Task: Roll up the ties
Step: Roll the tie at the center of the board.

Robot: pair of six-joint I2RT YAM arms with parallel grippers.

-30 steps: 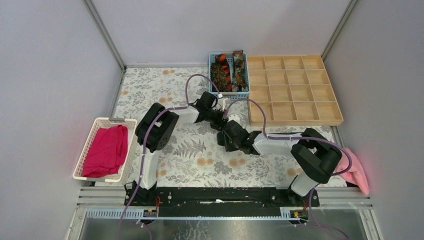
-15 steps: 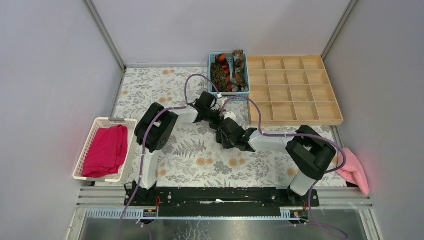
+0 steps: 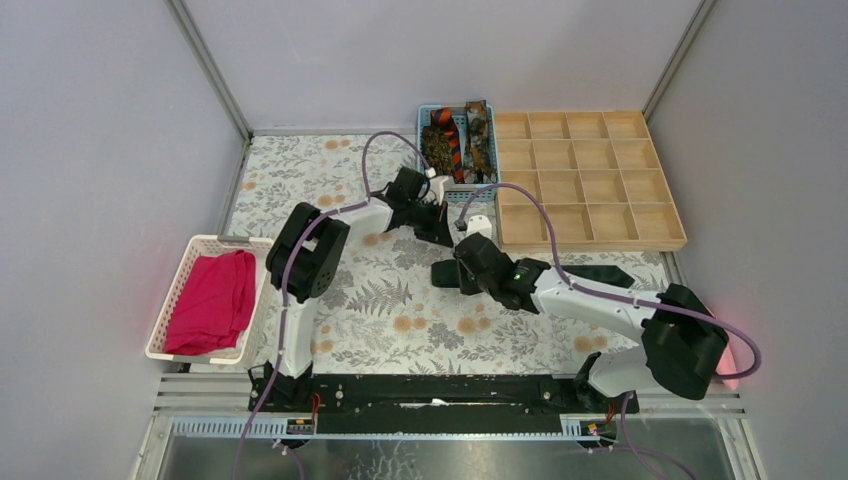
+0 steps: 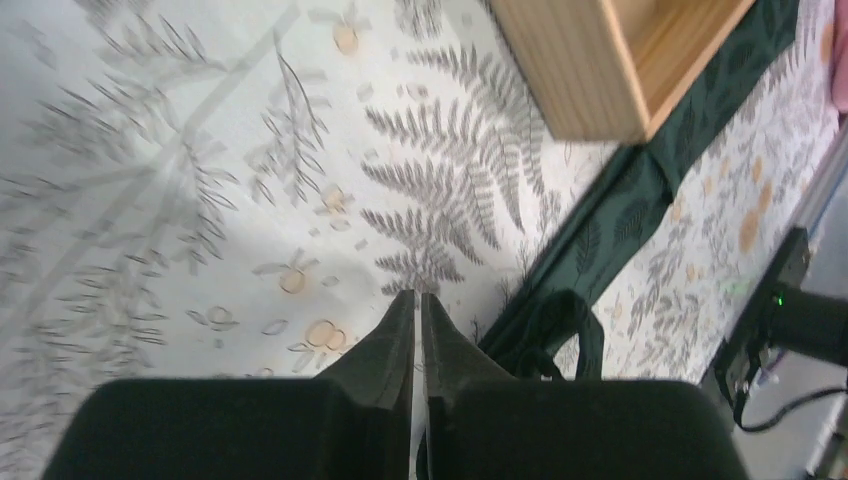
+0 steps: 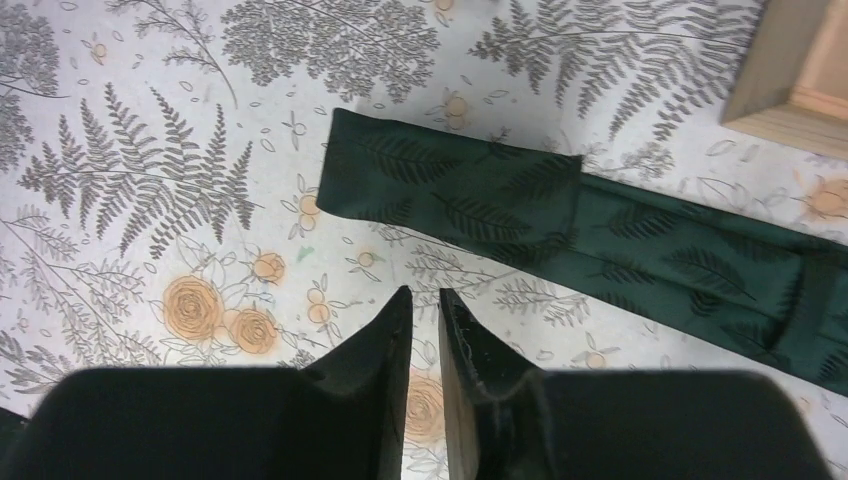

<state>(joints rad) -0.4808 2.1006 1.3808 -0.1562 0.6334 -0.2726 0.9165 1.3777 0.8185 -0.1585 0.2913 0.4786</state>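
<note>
Dark green tie [image 5: 560, 215] lay flat on the table [image 3: 300, 180], running beside the wooden tray [image 3: 590, 180]. My left end effector [image 4: 418, 330] showed barely a slit, my right end effector [image 5: 420, 340] slightly parted, both empty.

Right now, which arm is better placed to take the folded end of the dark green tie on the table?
Probably the right. In its wrist view the right gripper hangs just short of the dark green tie, whose folded end lies straight ahead. The left gripper sees the tie only off to one side.
</note>
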